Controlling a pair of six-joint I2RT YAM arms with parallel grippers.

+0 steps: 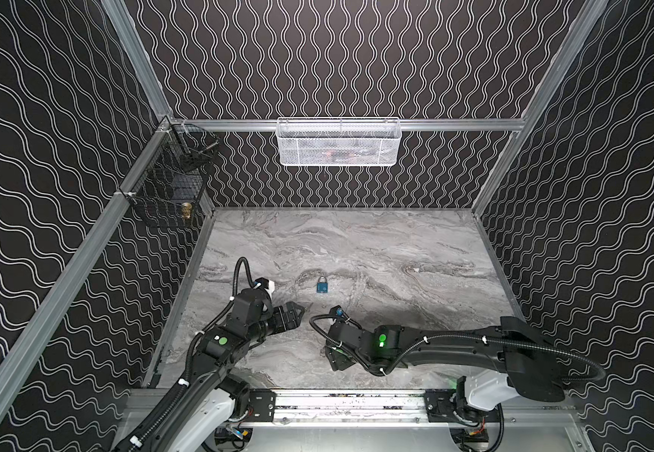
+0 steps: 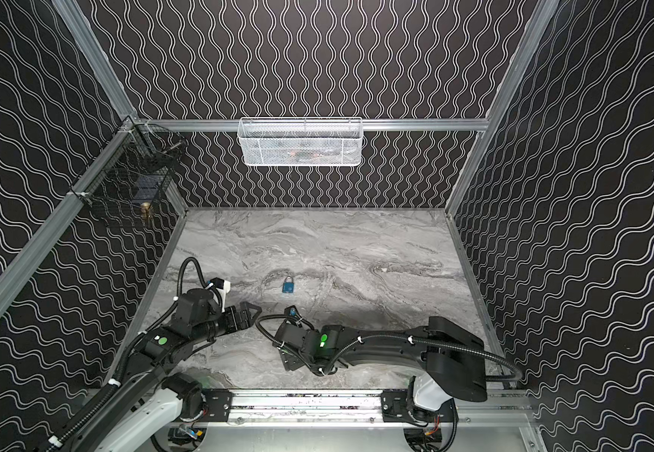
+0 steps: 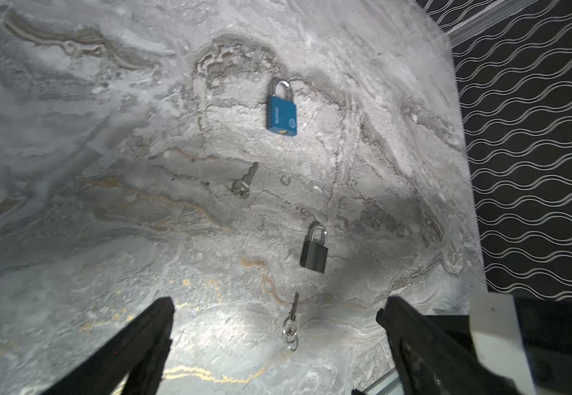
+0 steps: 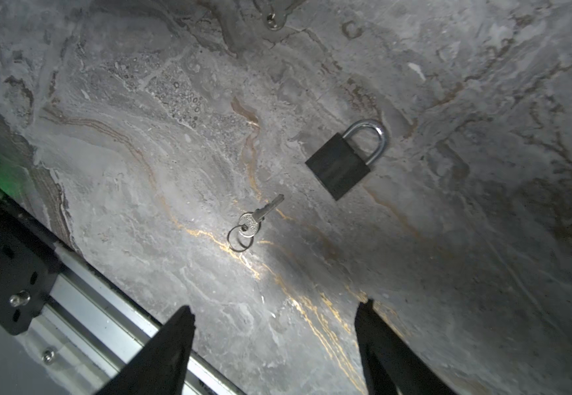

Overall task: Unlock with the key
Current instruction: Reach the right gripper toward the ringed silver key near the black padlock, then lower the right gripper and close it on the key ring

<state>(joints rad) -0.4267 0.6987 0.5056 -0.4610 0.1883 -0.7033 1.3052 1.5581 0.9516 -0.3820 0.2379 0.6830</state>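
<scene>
Views from the top: left gripper (image 1: 300,313) is wide open, nothing in it. Left wrist: black padlock (image 3: 314,251) lies between blue padlock (image 3: 281,114) and ringed key (image 3: 291,321), all apart. Right wrist: right gripper (image 4: 274,306) has its jaws apart, gripping nothing; ringed key sits just beside black padlock, not touching.

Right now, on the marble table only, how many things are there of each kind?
Padlocks: 2, the blue padlock and the black padlock
Keys: 2, the key between the padlocks and the key with rings
Total: 4
</scene>
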